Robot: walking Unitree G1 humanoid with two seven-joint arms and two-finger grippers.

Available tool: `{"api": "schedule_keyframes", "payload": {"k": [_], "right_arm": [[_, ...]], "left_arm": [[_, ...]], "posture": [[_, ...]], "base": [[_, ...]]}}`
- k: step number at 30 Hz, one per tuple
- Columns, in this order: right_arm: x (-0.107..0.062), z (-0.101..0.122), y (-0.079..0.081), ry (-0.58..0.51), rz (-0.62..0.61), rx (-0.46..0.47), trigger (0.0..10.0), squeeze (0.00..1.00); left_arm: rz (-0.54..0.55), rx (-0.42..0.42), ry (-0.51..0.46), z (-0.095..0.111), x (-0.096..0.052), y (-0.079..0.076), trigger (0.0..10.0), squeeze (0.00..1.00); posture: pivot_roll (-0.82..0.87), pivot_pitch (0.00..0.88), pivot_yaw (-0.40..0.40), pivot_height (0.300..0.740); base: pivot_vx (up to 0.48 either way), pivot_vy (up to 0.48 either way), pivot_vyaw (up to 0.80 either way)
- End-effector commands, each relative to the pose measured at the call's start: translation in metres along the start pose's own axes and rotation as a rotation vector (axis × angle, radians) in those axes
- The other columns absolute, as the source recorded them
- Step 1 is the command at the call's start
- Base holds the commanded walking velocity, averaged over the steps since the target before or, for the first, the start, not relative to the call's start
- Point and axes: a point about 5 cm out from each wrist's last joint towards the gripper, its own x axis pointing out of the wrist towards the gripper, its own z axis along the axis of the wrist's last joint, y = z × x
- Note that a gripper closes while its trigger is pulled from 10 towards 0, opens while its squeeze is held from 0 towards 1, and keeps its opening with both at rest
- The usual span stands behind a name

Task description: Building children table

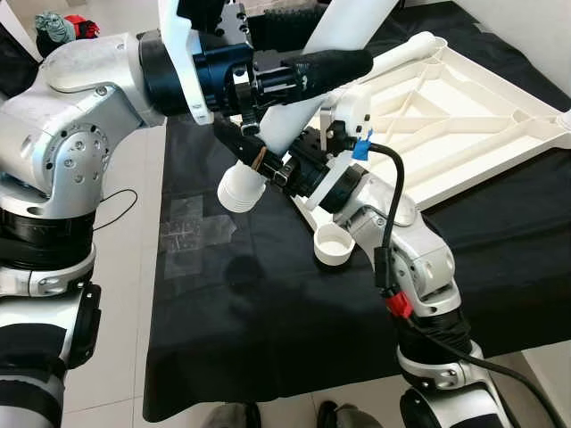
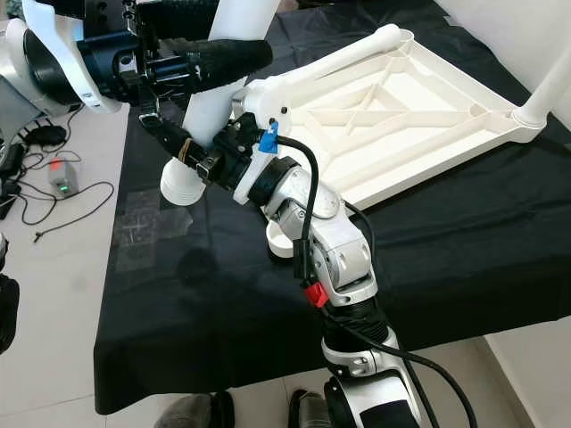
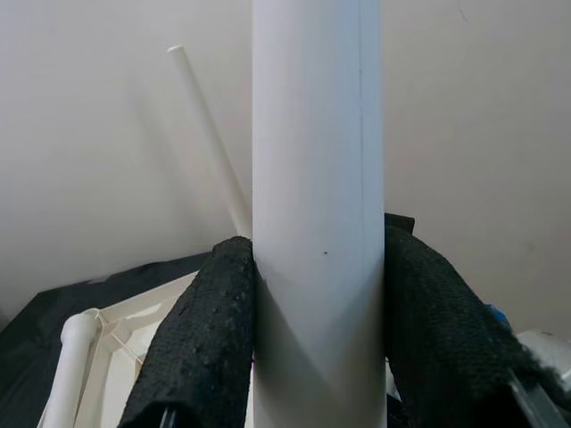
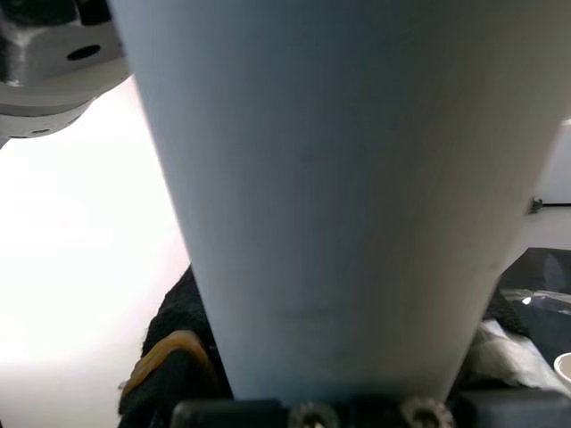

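Left pincer (image 1: pixel 308 67) and right pincer (image 1: pixel 259 160) both clamped on 1 white table leg (image 1: pixel 268 134), held tilted above black-draped worktop (image 1: pixel 268 339), beside upturned white tabletop (image 1: pixel 464 116).

Smooth white plastic table leg (image 1: pixel 294 116) is held in the air and ribbed plastic tabletop (image 1: pixel 464 116) lies on matt black cloth (image 1: pixel 268 312).
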Motion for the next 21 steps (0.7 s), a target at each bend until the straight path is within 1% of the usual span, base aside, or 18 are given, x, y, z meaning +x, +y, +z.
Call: {"api": "schedule_keyframes", "payload": {"k": [1, 2, 15, 16, 17, 19, 20, 21], "right_arm": [[0.0029, 0.01, 0.0042, -0.065, 0.002, -0.024, 6.1, 0.0], [0.003, 0.0095, 0.0038, -0.064, -0.006, -0.024, 10.0, 0.0], [0.004, 0.0069, 0.0023, -0.058, -0.035, -0.026, 10.0, 0.0], [0.0034, 0.0061, 0.0011, -0.049, -0.037, -0.039, 7.8, 0.0], [0.0022, 0.0053, -0.001, -0.039, -0.043, -0.052, 3.1, 0.0], [0.0014, 0.0047, -0.0025, -0.032, -0.046, -0.06, 3.1, 0.0], [0.0004, 0.0045, -0.004, -0.029, -0.05, -0.067, 0.0, 0.0], [0.0004, 0.0045, -0.004, -0.029, -0.05, -0.067, 0.0, 0.0]], "left_arm": [[-0.009, 0.009, 0.006, 0.0006, 0.0007, -0.0033, 0.0, 0.0], [-0.008, 0.009, 0.006, 0.0003, 0.0003, -0.0034, 0.0, 0.0], [-0.009, 0.01, 0.006, -0.0009, -0.0016, -0.0042, 0.0, 0.0], [-0.009, 0.007, 0.006, -0.0009, -0.0019, -0.0042, 0.0, 0.0], [-0.006, 0.005, 0.004, -0.0009, -0.0023, -0.004, 0.4, 0.03], [-0.004, 0.004, 0.003, -0.0009, -0.0025, -0.0039, 0.4, 0.03], [-0.001, 0.003, 0.003, -0.0007, -0.0028, -0.0038, 2.8, 0.31], [-0.001, 0.003, 0.003, -0.0007, -0.0028, -0.0038, 2.8, 0.31]], "posture": [[0.03, 0.141, 0.028, 0.74], [0.02, 0.139, 0.029, 0.74], [0.03, 0.134, 0.03, 0.74], [0.03, 0.136, 0.031, 0.74], [0.02, 0.137, 0.03, 0.74], [0.02, 0.137, 0.03, 0.74], [0.02, 0.138, 0.03, 0.74], [0.02, 0.138, 0.03, 0.74]], "base": [[0.0, 0.0, 0.0], [0.0, 0.0, 0.0], [0.0, 0.0, 0.0], [0.0, 0.0, 0.0], [0.0, 0.0, 0.0], [0.0, 0.0, 0.0], [0.0, 0.0, 0.0], [0.0, 0.0, 0.0]]}}
